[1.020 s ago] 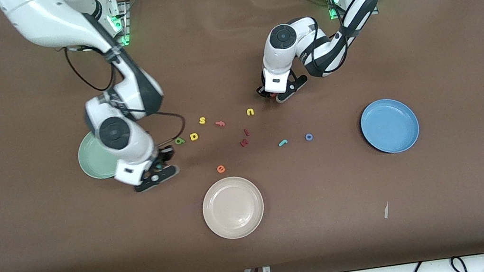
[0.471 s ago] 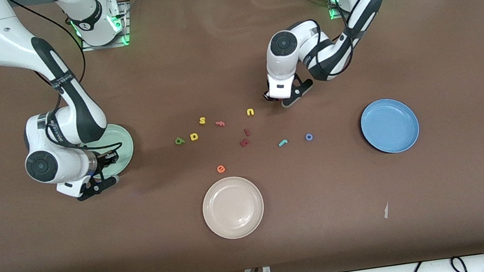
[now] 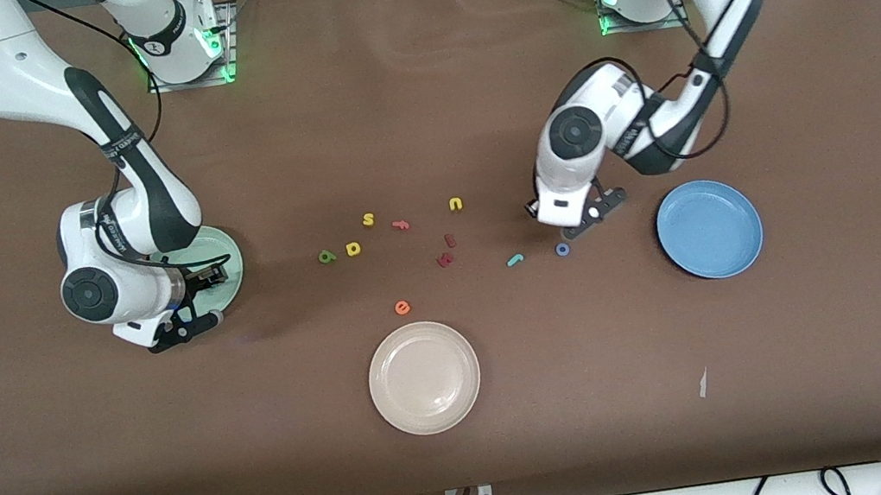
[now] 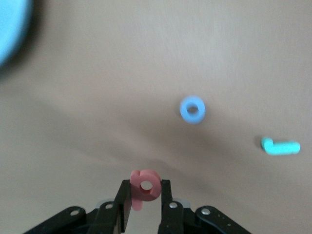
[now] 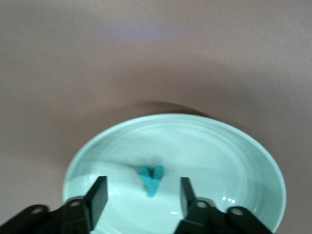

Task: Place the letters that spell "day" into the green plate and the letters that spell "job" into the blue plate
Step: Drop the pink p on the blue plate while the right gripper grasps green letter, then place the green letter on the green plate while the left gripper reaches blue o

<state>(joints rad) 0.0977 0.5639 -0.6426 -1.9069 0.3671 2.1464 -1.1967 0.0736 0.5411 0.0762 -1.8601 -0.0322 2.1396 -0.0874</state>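
Teal "y" (image 5: 151, 178) lies in the green plate (image 3: 226, 243), mid-left, under the right pincer (image 5: 141, 195), jaws apart. Left pincer (image 4: 146, 202), clamping the pink "b" (image 4: 145, 185), should carry it to the blue plate (image 3: 708, 229), mid-right.

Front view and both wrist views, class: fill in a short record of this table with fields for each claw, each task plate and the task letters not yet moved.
left claw: shut on the pinkish-red "b", over the table near the blue "o"
right claw: open, over the green plate
green plate: holds the teal "y"
blue plate: no letters in it
on the table: green "a", yellow "d", teal "j", blue "o"
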